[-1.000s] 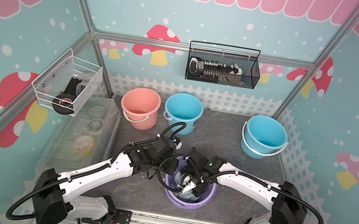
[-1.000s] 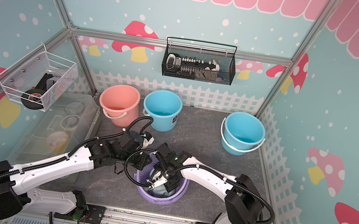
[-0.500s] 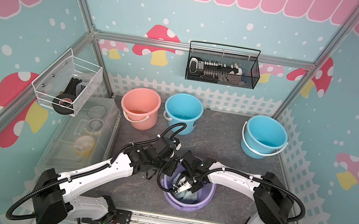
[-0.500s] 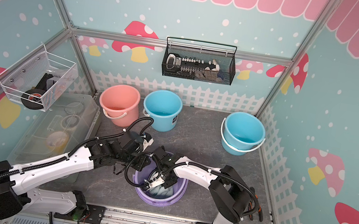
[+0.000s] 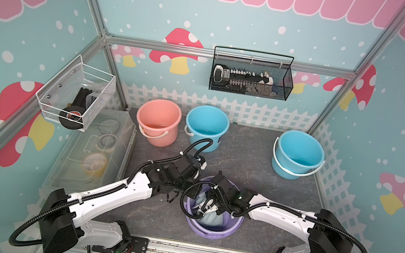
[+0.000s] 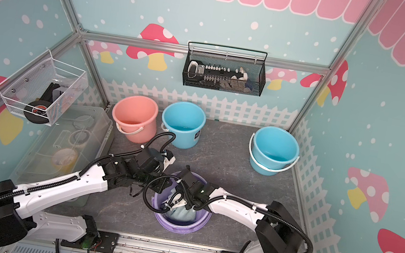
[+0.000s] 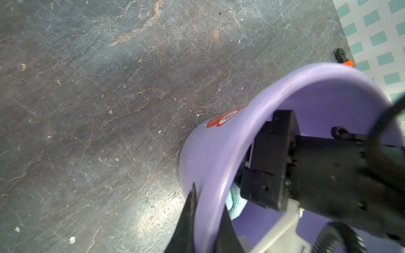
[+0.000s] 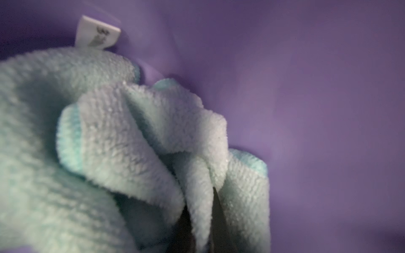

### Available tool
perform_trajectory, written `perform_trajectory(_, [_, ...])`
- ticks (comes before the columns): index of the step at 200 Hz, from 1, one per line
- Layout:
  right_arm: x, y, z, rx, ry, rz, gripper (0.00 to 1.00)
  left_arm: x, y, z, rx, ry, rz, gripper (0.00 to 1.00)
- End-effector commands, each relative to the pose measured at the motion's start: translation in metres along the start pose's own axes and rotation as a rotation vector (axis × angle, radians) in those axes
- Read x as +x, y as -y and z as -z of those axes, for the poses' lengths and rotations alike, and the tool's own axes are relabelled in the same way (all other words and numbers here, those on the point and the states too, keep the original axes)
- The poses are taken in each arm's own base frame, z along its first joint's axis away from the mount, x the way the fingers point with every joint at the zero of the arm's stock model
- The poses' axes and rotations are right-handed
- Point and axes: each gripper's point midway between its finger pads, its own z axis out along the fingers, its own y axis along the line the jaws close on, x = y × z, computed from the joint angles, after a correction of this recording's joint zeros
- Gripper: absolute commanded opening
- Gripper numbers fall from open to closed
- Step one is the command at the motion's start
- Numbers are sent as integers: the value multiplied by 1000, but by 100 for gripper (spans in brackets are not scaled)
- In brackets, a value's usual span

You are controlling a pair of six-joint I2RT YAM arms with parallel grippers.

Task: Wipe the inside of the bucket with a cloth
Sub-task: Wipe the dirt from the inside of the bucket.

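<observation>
Down inside the bucket (image 5: 213, 235), the cloth (image 8: 131, 153) lies bunched against the purple wall and floor. One raised fold of it is squeezed between the two dark fingers of the right gripper (image 8: 201, 210), which reaches into the bucket from above. The rest of the cloth spills away from the jaws. At the bucket's rim the left gripper (image 7: 208, 203) is clamped, one finger outside the wall and one inside, with the cloth just beside the inner finger.
</observation>
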Motion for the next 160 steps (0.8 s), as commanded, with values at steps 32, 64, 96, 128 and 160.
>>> perform_trajectory(32, [13, 46, 23, 239, -124, 104, 7, -4, 11, 1, 14, 2, -13, 0])
perform_trajectory(64, [21, 55, 38, 281, -189, 157, 8, -3, 12, 0, 10, 0, -14, 0])
perform_trajectory(96, [29, 58, 60, 298, -249, 194, 8, -4, 12, 2, 3, 5, -16, 0])
perform_trajectory(128, [35, 57, 85, 322, -300, 223, 8, -5, 11, 5, -3, 13, -13, 0])
perform_trajectory(160, [33, 60, 101, 353, -307, 257, 10, -6, 14, 5, 8, 11, -22, 0])
